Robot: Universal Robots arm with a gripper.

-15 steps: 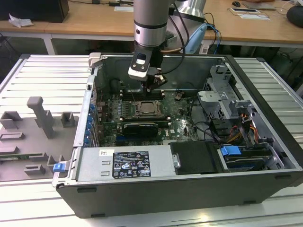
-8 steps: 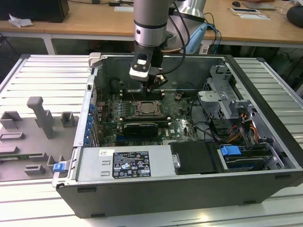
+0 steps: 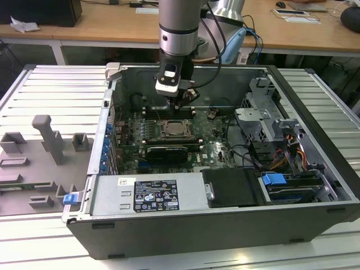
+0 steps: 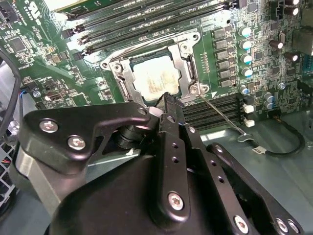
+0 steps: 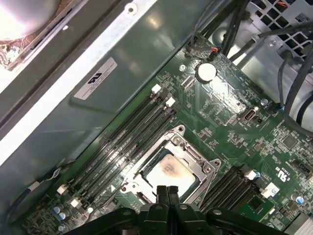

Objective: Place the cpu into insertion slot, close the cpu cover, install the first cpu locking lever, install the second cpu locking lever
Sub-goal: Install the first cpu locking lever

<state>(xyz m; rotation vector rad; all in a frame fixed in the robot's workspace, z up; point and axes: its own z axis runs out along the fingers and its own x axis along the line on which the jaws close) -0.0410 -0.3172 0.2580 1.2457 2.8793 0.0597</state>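
Note:
The cpu [image 4: 155, 78] lies flat in the insertion slot [image 3: 176, 130], its pale metal top showing. The cpu cover [image 4: 188, 66] is down around it as a silvery frame. In the first wrist view the cpu [image 5: 166, 171] sits inside the cpu cover [image 5: 198, 161]. A thin metal locking lever [image 4: 222, 113] sticks out from one socket corner, slanting over the memory slots. My gripper [image 4: 168, 99] hovers just above the socket edge with its black fingers pressed together and nothing between them. It is also seen from above as my gripper [image 5: 167, 190] and over the board as my gripper [image 3: 180, 104].
The open computer case [image 3: 315, 185] walls in the green motherboard [image 5: 230, 112]. Long black memory slots [image 5: 132, 137] flank the socket, and a dark card [image 3: 167, 152] lies in front of it. Cables and drive cages [image 3: 270, 121] fill the exterior view's right. Grey fixtures [image 3: 48, 138] stand outside on the left.

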